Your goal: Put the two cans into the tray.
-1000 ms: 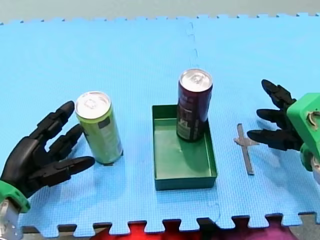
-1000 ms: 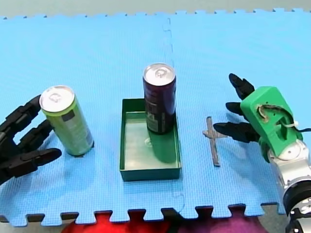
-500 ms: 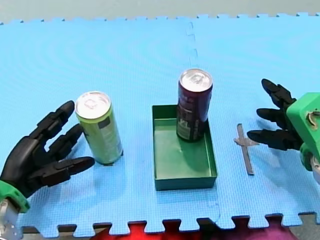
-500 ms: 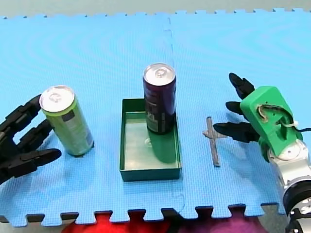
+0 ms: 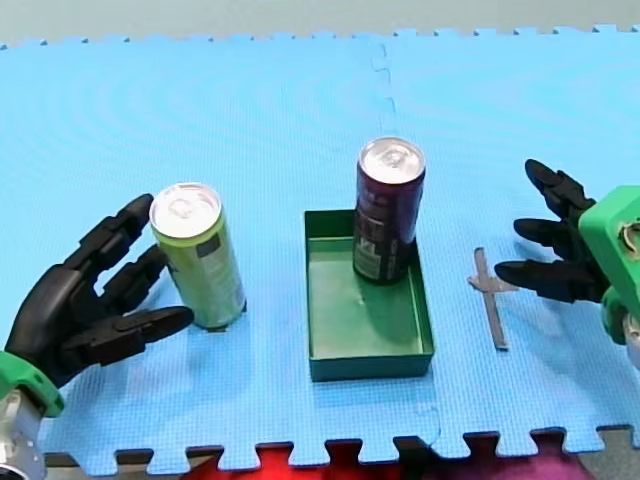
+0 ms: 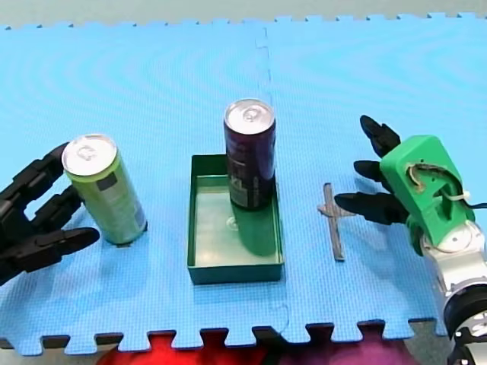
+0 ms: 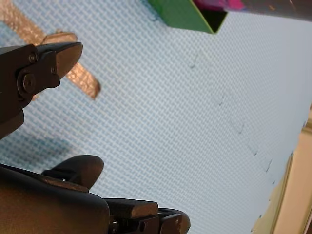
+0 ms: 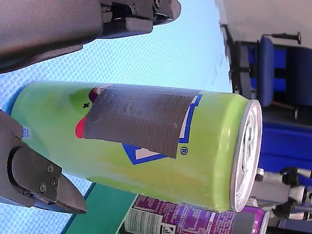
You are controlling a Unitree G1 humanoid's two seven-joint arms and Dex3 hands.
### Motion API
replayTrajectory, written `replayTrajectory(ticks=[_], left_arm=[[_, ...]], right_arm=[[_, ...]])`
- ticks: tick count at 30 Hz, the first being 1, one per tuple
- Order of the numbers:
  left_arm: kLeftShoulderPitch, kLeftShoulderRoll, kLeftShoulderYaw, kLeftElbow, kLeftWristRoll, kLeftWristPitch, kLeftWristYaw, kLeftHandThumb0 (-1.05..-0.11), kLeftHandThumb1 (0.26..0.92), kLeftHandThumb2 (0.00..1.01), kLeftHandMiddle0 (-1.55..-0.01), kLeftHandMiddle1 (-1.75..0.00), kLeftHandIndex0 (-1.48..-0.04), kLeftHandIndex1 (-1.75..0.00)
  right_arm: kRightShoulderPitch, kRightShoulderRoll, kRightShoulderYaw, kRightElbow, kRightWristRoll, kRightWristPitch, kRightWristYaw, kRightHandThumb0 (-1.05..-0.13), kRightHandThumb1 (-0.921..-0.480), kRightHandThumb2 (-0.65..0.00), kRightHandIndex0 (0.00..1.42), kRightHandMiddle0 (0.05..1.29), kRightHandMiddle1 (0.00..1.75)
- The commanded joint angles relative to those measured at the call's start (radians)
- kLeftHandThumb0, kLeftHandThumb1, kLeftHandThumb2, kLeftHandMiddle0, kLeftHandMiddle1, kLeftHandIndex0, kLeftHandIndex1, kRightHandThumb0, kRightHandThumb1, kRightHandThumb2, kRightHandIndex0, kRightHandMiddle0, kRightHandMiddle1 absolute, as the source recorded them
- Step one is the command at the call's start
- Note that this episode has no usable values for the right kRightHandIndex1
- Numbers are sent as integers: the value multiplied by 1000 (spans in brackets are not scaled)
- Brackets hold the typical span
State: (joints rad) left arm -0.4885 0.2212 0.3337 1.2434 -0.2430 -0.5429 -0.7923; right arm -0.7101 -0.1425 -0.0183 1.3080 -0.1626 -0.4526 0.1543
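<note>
A light green can (image 5: 200,255) stands upright on the blue foam mat, left of the tray. A dark purple can (image 5: 388,210) stands upright inside the green tray (image 5: 370,365), at its far end. My left hand (image 5: 140,285) is just left of the green can, fingers along its side and thumb near its base, holding nothing. In the second wrist view the green can (image 8: 146,141) lies between that hand's fingers (image 8: 39,183), with a gap showing. My right hand (image 5: 535,235) hovers right of the tray, holding nothing.
A strip of silver tape in a cross shape (image 5: 490,300) is stuck to the mat between the tray and my right hand. The mat's jigsaw front edge (image 5: 300,455) runs close below the tray, with red and purple cloth beyond it.
My left hand has edged a little closer to the green can. The cans, the tray and my right hand are nearly unchanged.
</note>
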Motion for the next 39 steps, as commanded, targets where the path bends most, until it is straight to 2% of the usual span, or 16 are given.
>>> replayTrajectory(ticks=[1, 18, 39], left_arm=[[-7, 1, 0, 3, 1, -3, 1, -1048, 645, 2, -90, 0, -82, 0], [-21, -6, -7, 0, 7, -9, 9, -1048, 653, 4, -80, 0, -75, 0], [-36, -12, -18, 1, 28, -15, 39, -1048, 674, 8, -79, -2, -75, 0]], right_arm=[[2, -6, -2, 0, 3, -4, 0, -836, -778, -1, 247, 97, 0], [5, -8, -1, 1, -1, -9, -7, -848, -786, -2, 252, 97, 0], [6, -11, -7, 0, 4, -12, -5, -883, -796, -1, 259, 98, 0]])
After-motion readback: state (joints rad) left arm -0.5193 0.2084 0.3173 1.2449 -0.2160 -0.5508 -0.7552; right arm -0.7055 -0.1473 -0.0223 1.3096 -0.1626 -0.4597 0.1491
